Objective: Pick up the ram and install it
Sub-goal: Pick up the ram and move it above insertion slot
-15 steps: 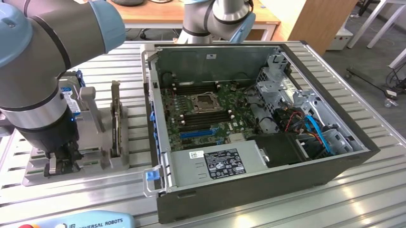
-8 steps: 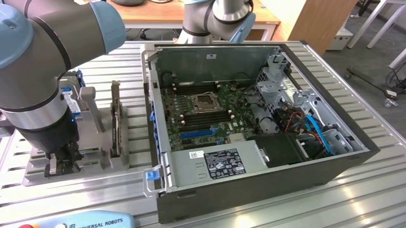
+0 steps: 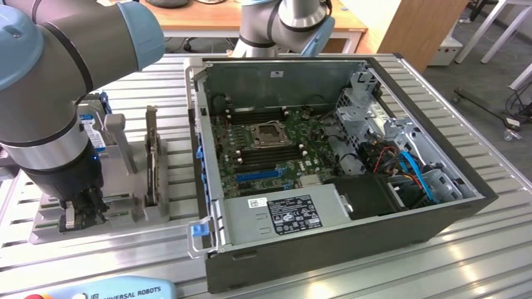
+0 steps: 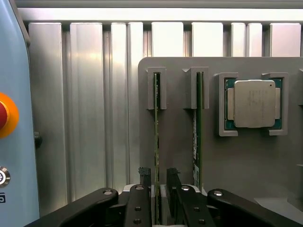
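Judging by how things lie, we put the task at its very start. The long, thin green ram stick [image 4: 156, 137] stands on edge in its slot in the flat grey plastic holder [image 4: 177, 142], not yet lifted. The black two-fingered hand [image 3: 83, 210] hangs low over that holder at the exterior view's left. It is released, with one fingertip [image 4: 144, 172] on each side of the stick and a little gap showing at both. A second green stick [image 4: 198, 137] stands in the neighbouring slot, just beside a square silver CPU chip [image 4: 251, 103]. The open black computer case [image 3: 332, 252] sits on the ribbed aluminium desk [image 3: 474, 249]. Its long dark memory slots [image 3: 249, 114] look empty to us, so gripping, lifting and seating all remain.
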`<state>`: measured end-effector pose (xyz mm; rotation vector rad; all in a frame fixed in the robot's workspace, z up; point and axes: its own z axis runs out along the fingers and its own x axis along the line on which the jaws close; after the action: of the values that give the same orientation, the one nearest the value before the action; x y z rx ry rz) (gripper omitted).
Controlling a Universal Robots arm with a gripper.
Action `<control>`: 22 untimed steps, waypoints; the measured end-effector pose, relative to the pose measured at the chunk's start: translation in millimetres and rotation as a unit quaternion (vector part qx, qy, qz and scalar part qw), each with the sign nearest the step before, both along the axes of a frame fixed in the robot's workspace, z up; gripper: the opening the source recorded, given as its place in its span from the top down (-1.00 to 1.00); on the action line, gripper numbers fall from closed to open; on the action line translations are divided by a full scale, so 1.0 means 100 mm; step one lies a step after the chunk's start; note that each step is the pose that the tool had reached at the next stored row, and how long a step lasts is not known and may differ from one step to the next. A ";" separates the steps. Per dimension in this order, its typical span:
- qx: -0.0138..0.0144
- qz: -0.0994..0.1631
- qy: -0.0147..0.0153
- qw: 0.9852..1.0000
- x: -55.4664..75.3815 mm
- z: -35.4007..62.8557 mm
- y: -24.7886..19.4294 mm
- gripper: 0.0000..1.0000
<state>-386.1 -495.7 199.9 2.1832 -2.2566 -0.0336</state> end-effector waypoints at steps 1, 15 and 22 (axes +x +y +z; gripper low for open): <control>0.000 0.000 0.000 1.000 0.00 0.000 0.000 0.45; 0.000 0.000 0.000 1.000 0.00 -0.011 0.008 0.45; 0.000 0.000 0.000 1.000 0.00 -0.015 0.013 0.45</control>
<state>-386.1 -494.5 198.4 2.1834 -2.2568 -0.0337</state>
